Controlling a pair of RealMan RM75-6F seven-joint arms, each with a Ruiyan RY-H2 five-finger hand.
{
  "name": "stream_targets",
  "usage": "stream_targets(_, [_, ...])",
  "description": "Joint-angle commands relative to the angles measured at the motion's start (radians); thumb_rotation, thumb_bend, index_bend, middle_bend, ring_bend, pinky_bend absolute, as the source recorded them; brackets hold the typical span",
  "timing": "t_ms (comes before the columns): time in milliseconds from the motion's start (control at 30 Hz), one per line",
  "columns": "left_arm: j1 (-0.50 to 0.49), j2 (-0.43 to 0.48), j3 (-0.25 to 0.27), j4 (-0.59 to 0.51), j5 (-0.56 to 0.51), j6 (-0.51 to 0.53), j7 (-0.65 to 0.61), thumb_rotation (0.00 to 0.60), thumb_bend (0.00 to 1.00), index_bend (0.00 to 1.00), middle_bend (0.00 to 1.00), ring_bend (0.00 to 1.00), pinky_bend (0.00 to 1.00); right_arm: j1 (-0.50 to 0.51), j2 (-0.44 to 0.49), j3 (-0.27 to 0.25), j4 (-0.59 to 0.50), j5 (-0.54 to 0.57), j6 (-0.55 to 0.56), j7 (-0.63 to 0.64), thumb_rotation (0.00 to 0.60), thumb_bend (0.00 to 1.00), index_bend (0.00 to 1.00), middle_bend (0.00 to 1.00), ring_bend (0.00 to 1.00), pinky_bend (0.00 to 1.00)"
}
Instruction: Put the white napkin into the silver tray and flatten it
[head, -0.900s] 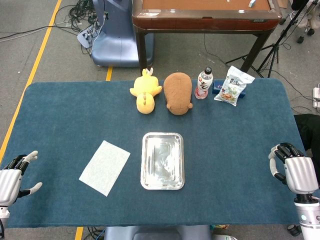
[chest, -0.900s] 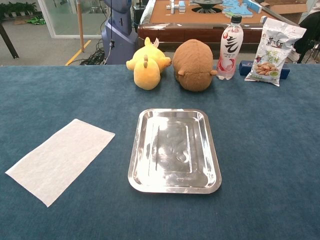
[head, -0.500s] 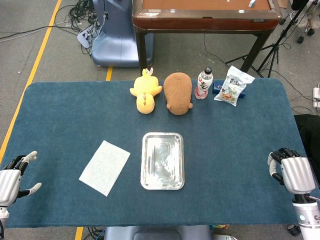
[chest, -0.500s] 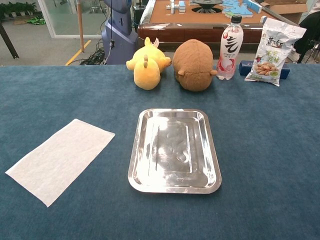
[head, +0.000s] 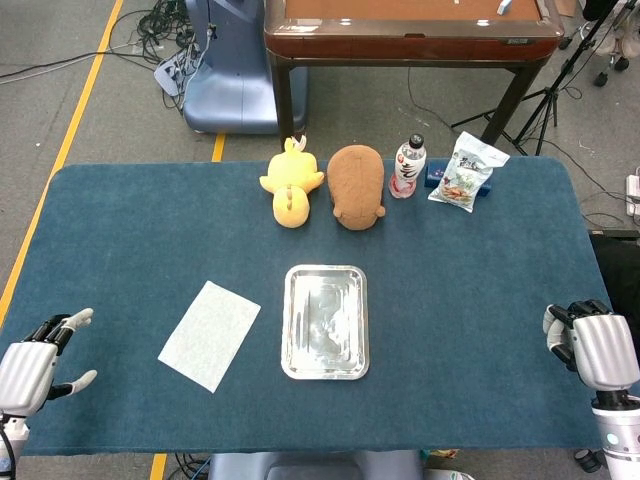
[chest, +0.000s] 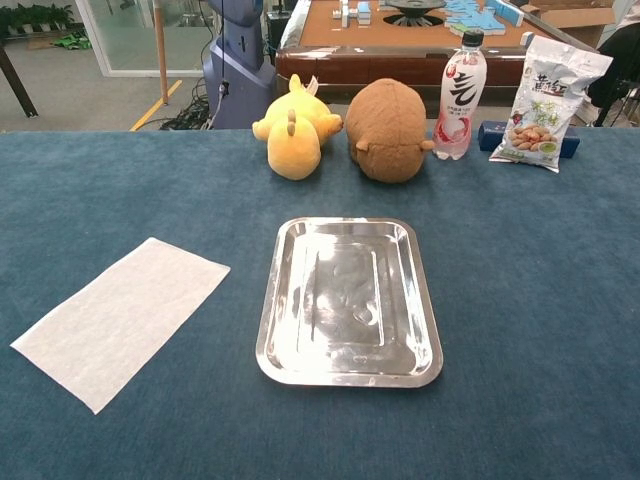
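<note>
A white napkin (head: 209, 334) (chest: 122, 318) lies flat on the blue table, left of an empty silver tray (head: 294, 365) (chest: 268, 362). In the head view my left hand (head: 35, 362) hovers at the table's front left corner, well left of the napkin, fingers apart and holding nothing. My right hand (head: 595, 344) hovers over the table's front right corner, far from the tray, its fingers curled in on nothing. Neither hand appears in the chest view.
Along the far side of the table sit a yellow plush toy (head: 290, 184), a brown plush toy (head: 357, 186), a drink bottle (head: 407, 166) and a snack bag (head: 465, 173). A wooden table (head: 410, 40) stands behind.
My left hand has shifted slightly right and forward over the table's corner. My right hand has barely moved. Napkin and tray have not moved.
</note>
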Motion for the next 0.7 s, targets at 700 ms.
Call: stream_targets(700, [-0.105,-0.095,0.098,0.129,0.343,0.034,-0.023,0.6,0.08,0.26,0.49,0.52,0.79,-0.011,0.054,0.005,-0.044,0.008,0.0,0.036,0.6,0.4,0.76,0.62,0.41,0.46])
